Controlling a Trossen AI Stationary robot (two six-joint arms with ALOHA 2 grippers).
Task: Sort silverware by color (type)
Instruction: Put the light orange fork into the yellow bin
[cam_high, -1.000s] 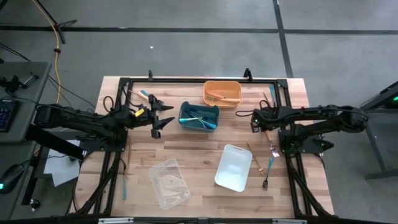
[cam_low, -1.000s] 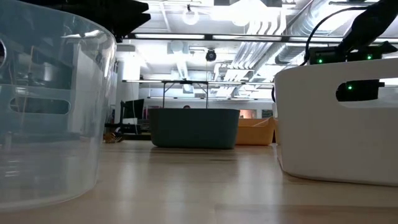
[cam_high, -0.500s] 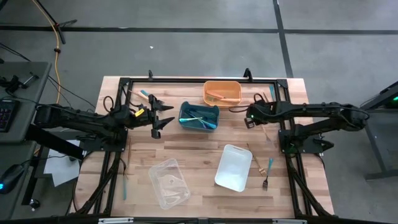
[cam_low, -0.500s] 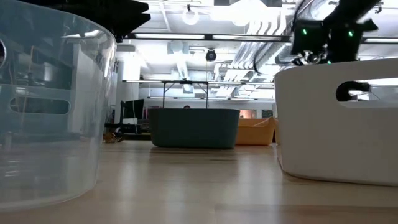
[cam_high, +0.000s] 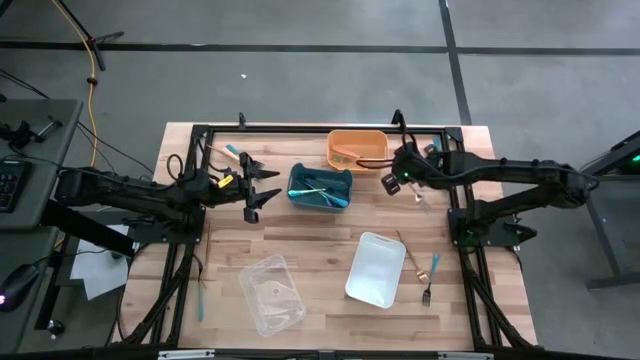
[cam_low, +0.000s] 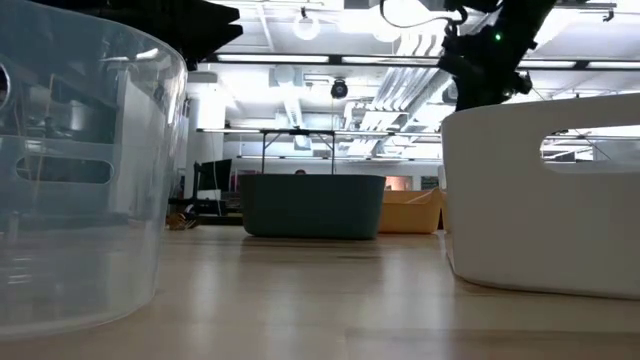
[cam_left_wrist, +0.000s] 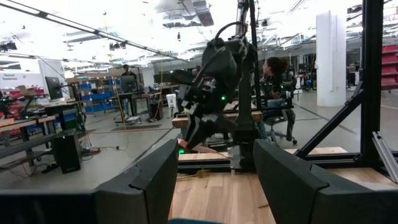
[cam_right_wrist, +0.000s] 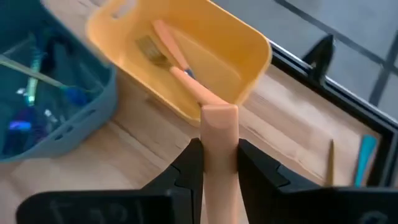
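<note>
Salmon plastic marks the step we judge in hand: on the left our left gripper waits spread wide beside the teal bin, while farther right our right gripper pinches a salmon-handled utensil just short of the orange bin. Next we need to carry it over that bin's rim and let go among the salmon pieces inside. Loose silverware lies on the bare wooden table right of the white bin; beyond is an open workshop.
</note>
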